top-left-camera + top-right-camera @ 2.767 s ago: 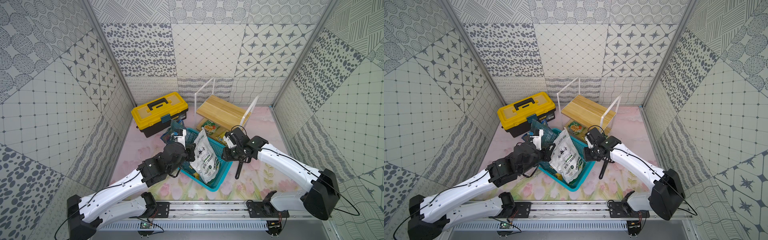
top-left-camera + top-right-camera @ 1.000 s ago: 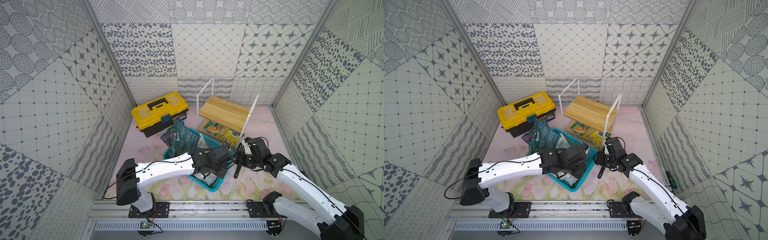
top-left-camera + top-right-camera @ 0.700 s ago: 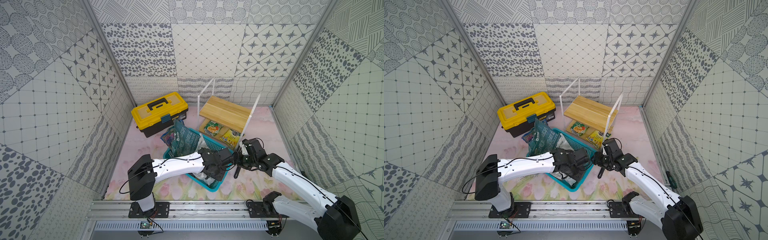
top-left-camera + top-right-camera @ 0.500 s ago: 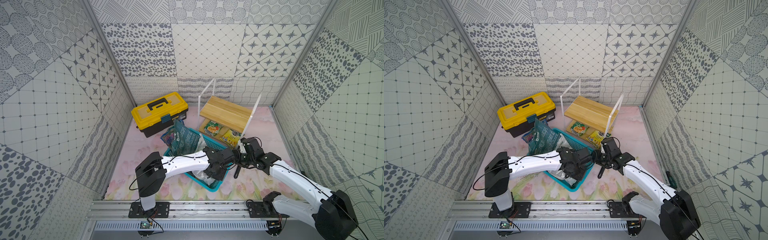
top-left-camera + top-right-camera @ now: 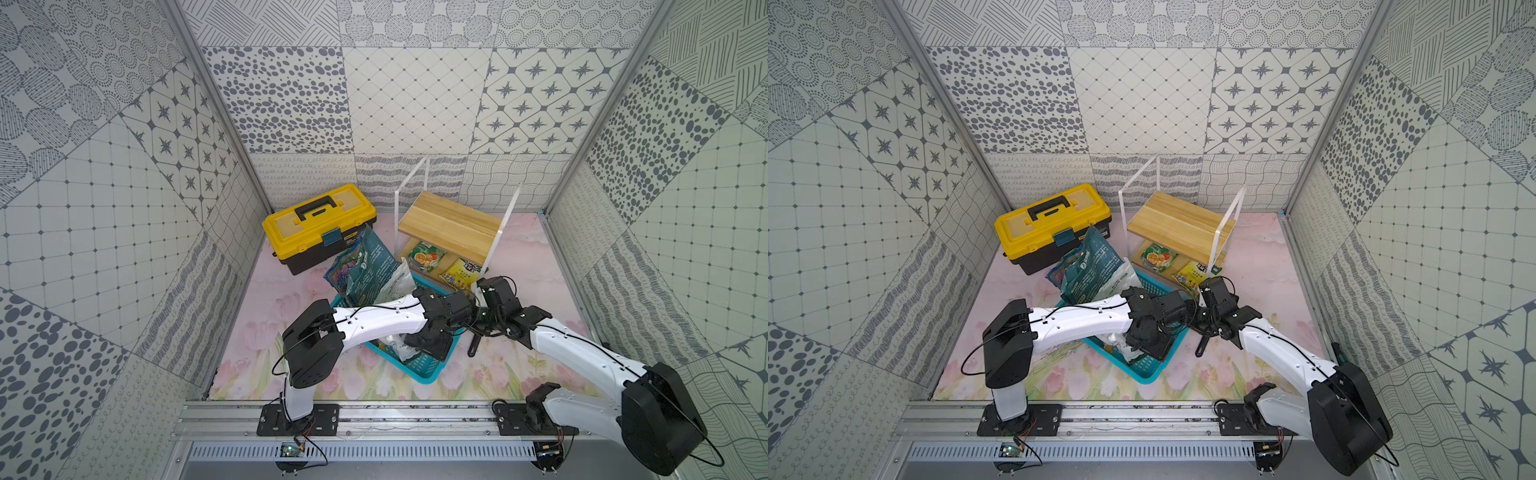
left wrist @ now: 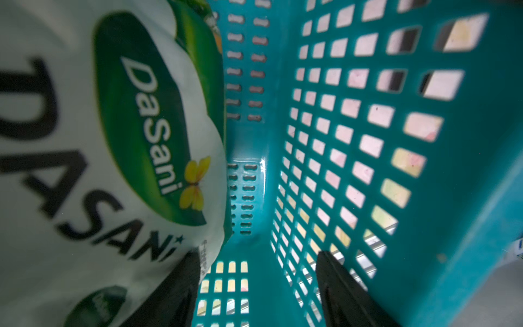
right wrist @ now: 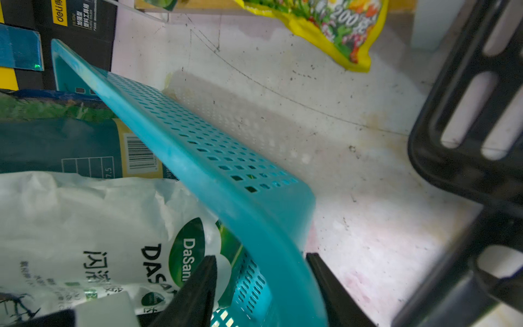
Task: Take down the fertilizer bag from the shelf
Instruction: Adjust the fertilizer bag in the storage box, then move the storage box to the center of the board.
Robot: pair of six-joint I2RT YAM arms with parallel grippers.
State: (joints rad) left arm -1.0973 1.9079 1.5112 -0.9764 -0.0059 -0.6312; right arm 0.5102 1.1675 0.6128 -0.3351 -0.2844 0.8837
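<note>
The white and green fertilizer bag [image 5: 398,345] [image 6: 99,141] [image 7: 85,226] lies inside the teal basket [image 5: 424,368] [image 5: 1144,372], partly under my left arm. It is off the shelf [image 5: 449,226] [image 5: 1177,226], which stands at the back. My left gripper [image 6: 256,260] is down inside the basket, open, with nothing between its fingers; the bag rests against the outer side of one finger [image 6: 181,283]. My right gripper [image 7: 260,257] straddles the basket's rim [image 7: 198,158] at its right corner, one finger inside and one outside, part open around that rim.
A dark teal bag [image 5: 370,266] leans at the basket's far end. The yellow toolbox [image 5: 320,224] stands back left. Two packets [image 5: 426,257] [image 5: 463,270] lie on the shelf's lower board. A black slotted bar [image 5: 473,347] [image 7: 467,141] lies just right of the basket.
My left jaws have opened and let go of the fertilizer bag, which has gone from upright to lying low in the basket. The right gripper has stayed on the basket's rim.
</note>
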